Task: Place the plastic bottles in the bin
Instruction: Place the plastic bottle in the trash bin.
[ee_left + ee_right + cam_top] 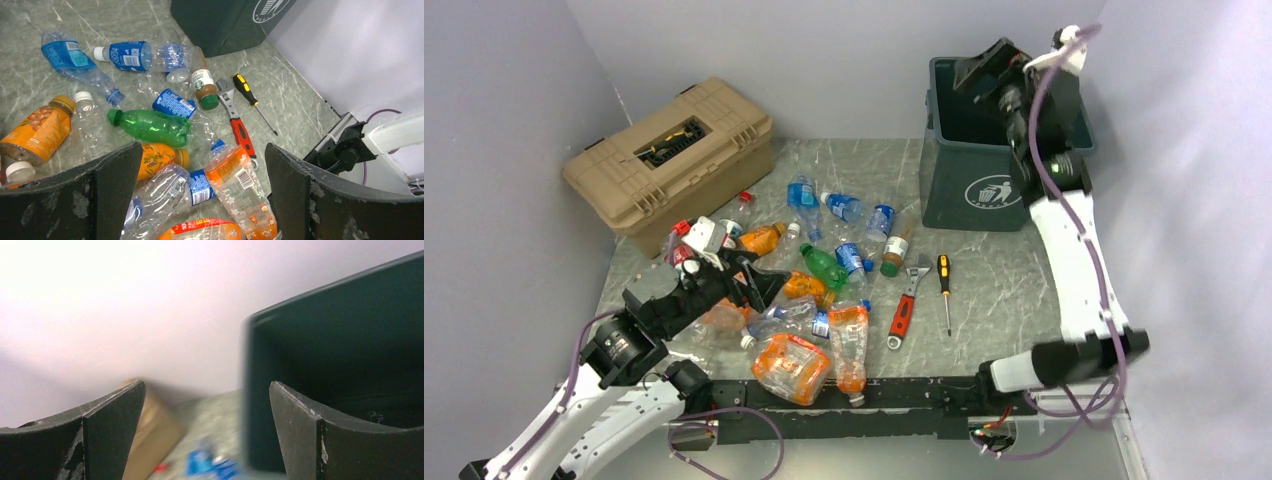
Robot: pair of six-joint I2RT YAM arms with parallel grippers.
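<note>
Several plastic bottles lie in a heap on the marble table, among them a green one (824,265) (150,126), a crushed orange one (792,367) and a clear one with an orange label (849,345) (240,185). My left gripper (764,283) (202,147) hangs open well above the heap's near left side, over a clear bottle with a blue label (170,192), holding nothing. The dark green bin (969,185) (220,25) (350,365) stands at the back right. My right gripper (984,70) (206,384) is open and empty over the bin's left rim.
A tan toolbox (669,160) sits at the back left. A red-handled wrench (904,310) (237,127) and a screwdriver (944,290) (250,97) lie right of the bottles. Walls close the table's back and both sides.
</note>
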